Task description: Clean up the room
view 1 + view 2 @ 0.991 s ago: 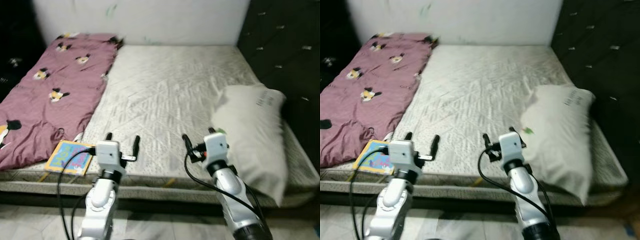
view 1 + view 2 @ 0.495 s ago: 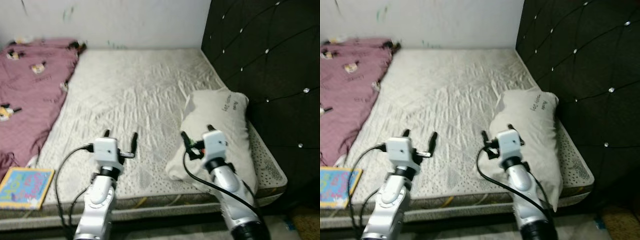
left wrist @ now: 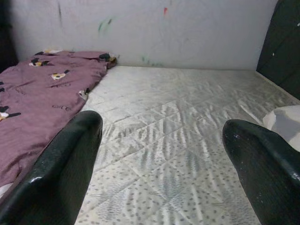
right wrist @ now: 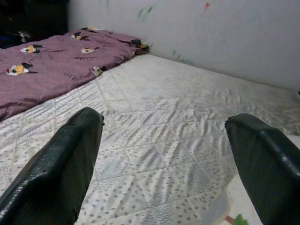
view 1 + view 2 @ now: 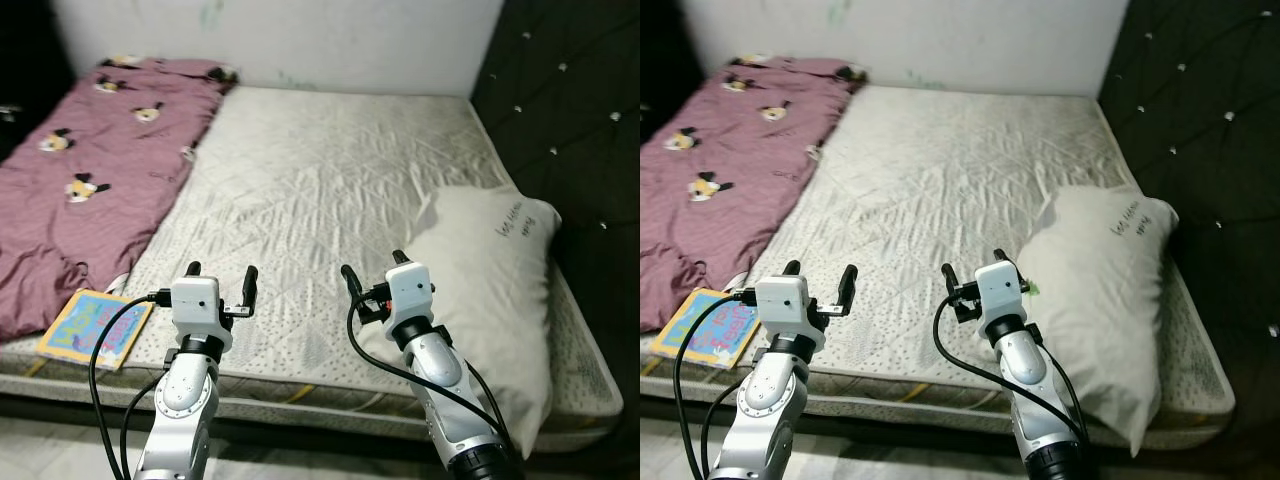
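A white pillow point(image 5: 490, 290) lies at the right side of the grey quilted mattress point(image 5: 320, 190), beside the dark tufted headboard point(image 5: 570, 110). A purple blanket point(image 5: 90, 170) with cartoon prints covers the mattress's left side. A colourful book point(image 5: 95, 325) rests at the near left corner. My left gripper point(image 5: 221, 281) hovers open over the near edge of the mattress, empty. My right gripper point(image 5: 372, 273) is open too, just left of the pillow, holding nothing. In the wrist views the black fingers point(image 3: 61, 164) point(image 4: 56, 173) frame the mattress and blanket.
A white wall point(image 5: 300, 40) with small paint marks runs behind the bed. The headboard rises along the right. Pale floor point(image 5: 60, 440) lies below the mattress's near edge. The middle of the mattress is bare.
The camera has swung back to the left: the blanket and book are in fuller view and the headboard fills less of the right. Both grippers keep their open pose.
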You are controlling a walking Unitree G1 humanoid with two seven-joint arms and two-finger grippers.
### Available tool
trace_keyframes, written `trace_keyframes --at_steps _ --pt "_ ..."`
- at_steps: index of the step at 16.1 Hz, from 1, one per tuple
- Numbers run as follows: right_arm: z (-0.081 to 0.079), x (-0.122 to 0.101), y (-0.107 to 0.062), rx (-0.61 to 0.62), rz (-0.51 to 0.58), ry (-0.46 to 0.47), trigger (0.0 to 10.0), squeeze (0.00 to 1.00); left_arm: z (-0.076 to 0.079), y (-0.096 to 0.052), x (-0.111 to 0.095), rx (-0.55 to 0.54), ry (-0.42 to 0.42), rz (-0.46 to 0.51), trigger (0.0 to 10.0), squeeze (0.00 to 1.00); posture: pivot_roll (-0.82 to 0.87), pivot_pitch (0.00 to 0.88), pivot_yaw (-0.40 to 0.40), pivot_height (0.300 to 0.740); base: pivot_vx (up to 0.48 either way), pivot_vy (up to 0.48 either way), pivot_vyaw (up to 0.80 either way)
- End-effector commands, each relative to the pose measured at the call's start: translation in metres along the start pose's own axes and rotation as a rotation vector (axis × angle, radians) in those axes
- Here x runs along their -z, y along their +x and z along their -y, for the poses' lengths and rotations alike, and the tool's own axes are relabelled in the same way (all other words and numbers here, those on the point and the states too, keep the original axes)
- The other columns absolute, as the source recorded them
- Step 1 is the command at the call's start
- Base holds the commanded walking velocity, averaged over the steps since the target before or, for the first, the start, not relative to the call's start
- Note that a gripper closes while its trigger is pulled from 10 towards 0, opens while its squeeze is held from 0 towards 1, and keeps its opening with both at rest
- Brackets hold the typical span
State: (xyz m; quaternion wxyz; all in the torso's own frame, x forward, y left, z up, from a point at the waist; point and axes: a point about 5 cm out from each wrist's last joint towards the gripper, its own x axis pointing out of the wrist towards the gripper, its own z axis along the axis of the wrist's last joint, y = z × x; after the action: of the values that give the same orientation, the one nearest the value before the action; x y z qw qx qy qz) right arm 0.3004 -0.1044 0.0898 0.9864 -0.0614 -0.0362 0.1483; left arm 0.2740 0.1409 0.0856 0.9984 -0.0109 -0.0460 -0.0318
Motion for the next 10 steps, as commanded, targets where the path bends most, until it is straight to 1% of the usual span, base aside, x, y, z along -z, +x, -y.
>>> trace_keyframes --at_steps 1,6,7,9,10 --pt "0.0070 0.0006 -0.0013 0.018 -0.002 -0.006 10.0 0.00 0.0059 0.0012 0.0008 0.020 -0.004 -0.008 10.0 0.00 0.00 0.055 -0.009 0.740 0.000 -0.341 0.00" --pt "0.0095 0.0019 -0.0009 0.030 -0.012 0.017 10.0 0.00 0.0066 0.0015 0.0011 0.020 -0.005 -0.009 10.0 0.00 0.00 0.051 -0.011 0.740 0.000 -0.318 0.00" --pt "0.0098 0.0021 -0.0009 0.032 -0.014 0.019 10.0 0.00 0.0068 0.0015 0.0012 0.020 -0.005 -0.009 10.0 0.00 0.00 0.051 -0.011 0.740 0.000 -0.292 -0.43" --pt "0.0107 0.0020 -0.0007 0.033 -0.013 0.019 10.0 0.00 0.0073 0.0017 0.0011 0.024 -0.005 -0.008 10.0 0.00 0.00 0.051 -0.011 0.740 0.000 -0.289 -0.80" --pt "0.0106 0.0018 -0.0006 0.032 -0.011 0.017 10.0 0.00 0.0076 0.0019 0.0011 0.027 -0.005 -0.008 10.0 0.00 0.00 0.051 -0.011 0.740 0.000 0.000 -0.80"
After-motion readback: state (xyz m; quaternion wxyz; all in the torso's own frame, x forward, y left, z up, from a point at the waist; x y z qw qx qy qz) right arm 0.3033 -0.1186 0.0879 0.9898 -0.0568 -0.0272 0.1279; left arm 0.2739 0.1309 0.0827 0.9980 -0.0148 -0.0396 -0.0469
